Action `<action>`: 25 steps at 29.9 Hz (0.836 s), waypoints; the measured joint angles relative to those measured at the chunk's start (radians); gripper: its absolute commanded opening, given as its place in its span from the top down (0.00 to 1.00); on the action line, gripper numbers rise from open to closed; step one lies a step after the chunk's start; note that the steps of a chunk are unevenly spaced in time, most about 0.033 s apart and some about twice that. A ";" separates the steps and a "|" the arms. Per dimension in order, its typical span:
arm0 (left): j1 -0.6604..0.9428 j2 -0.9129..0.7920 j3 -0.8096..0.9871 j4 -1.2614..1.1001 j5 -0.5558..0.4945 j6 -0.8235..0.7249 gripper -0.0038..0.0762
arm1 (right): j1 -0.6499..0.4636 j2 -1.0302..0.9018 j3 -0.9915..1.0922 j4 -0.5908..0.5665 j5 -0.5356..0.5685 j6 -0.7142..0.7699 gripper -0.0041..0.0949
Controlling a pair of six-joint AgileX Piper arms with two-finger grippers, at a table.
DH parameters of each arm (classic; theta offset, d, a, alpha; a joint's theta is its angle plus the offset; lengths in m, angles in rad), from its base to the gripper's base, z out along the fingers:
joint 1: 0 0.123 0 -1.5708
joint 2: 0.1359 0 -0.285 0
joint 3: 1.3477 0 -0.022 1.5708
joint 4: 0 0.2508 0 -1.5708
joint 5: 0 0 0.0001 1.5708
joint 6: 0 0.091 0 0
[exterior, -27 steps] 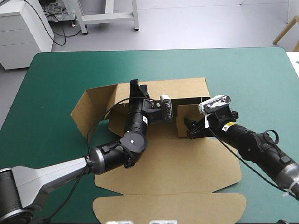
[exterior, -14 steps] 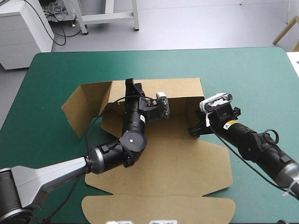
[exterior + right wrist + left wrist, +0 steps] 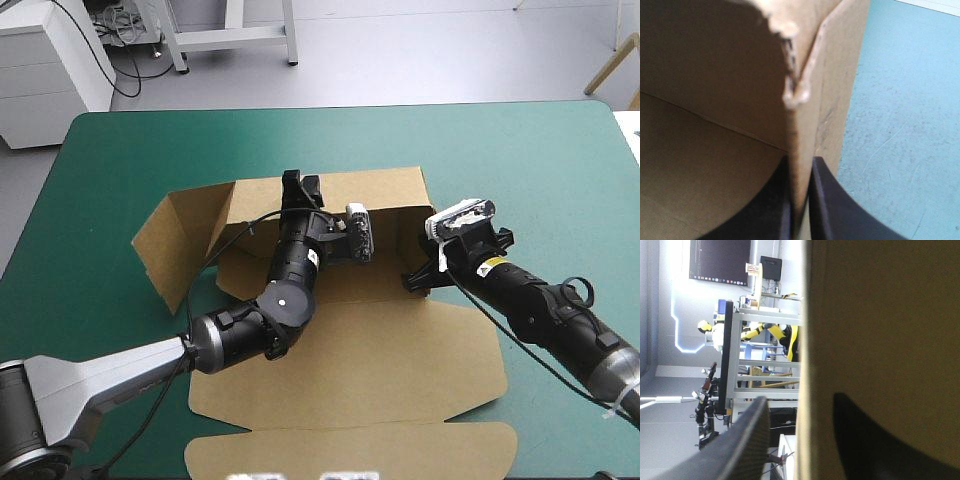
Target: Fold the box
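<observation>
On teal-green cover, right end effector pinches the box.

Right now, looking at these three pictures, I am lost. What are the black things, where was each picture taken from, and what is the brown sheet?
The black things are two robot arms at a table with a teal-green cover. One picture looks down from above and behind them; the other two come from a camera on each wrist, looking along its gripper. On the table lies the box, a cut sheet of brown board, partly folded: its far and side walls are raised, its near panels lie flat. The right gripper pinches the right side wall between its black fingers. The left gripper is open, the far wall standing between its fingers.
</observation>
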 measured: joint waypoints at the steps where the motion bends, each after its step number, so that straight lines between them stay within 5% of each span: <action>1: 0.000 0.000 0.000 0.002 -0.001 -0.021 0.26 | 0.000 0.000 0.000 0.000 0.002 0.000 0.97; 23: -0.080 0.000 0.000 0.024 0.096 -0.065 0.27 | -0.055 0.271 -0.161 0.002 -0.151 0.093 0.97; 25: -0.081 0.000 0.000 0.024 0.101 -0.065 0.33 | -0.078 0.298 -0.191 0.002 -0.144 0.094 0.97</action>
